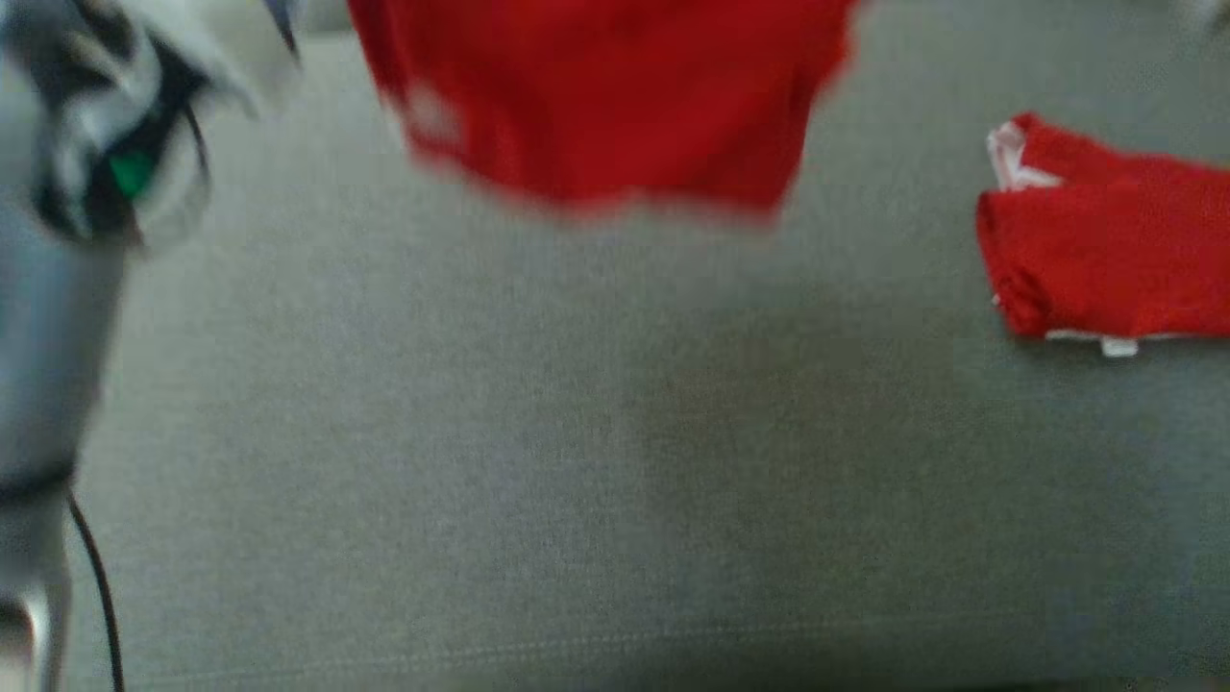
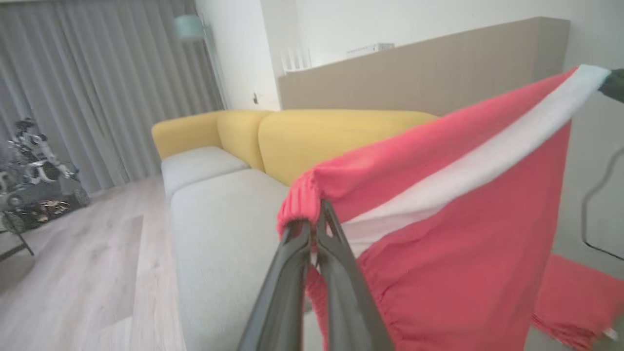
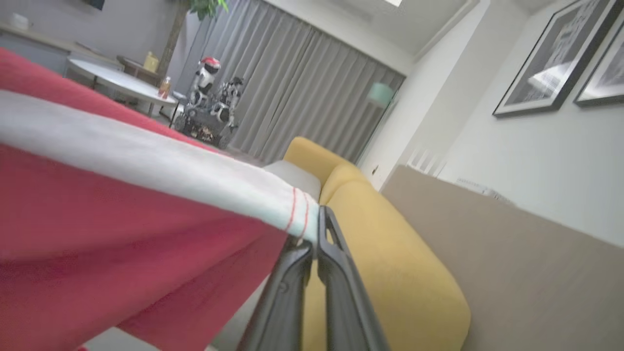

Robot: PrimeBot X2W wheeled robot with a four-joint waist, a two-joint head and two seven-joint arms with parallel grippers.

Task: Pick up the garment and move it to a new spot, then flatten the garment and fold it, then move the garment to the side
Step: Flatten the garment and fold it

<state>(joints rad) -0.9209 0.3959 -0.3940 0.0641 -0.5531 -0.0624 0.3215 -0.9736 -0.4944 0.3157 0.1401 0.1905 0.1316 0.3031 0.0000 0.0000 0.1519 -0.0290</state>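
Your left gripper [image 2: 316, 217] clamps the garment [image 2: 463, 253], right gripper [image 3: 314, 231] its white band [image 3: 146, 156] (wrist views show this). Head view adds a folded cloth [image 1: 1115, 250].

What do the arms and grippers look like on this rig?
Left forearm is pale grey, with a dark joint carrying a green patch and a thin black cable alongside. Left gripper and right gripper: two long, dark grey, tapering fingers each.

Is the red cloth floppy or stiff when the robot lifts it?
Probably floppy: the cloth hangs in folds between the left pincer and right pincer. Likely light, since thin fingertip pinches hold it up. Its white band pulls straight, so it may stretch a little.
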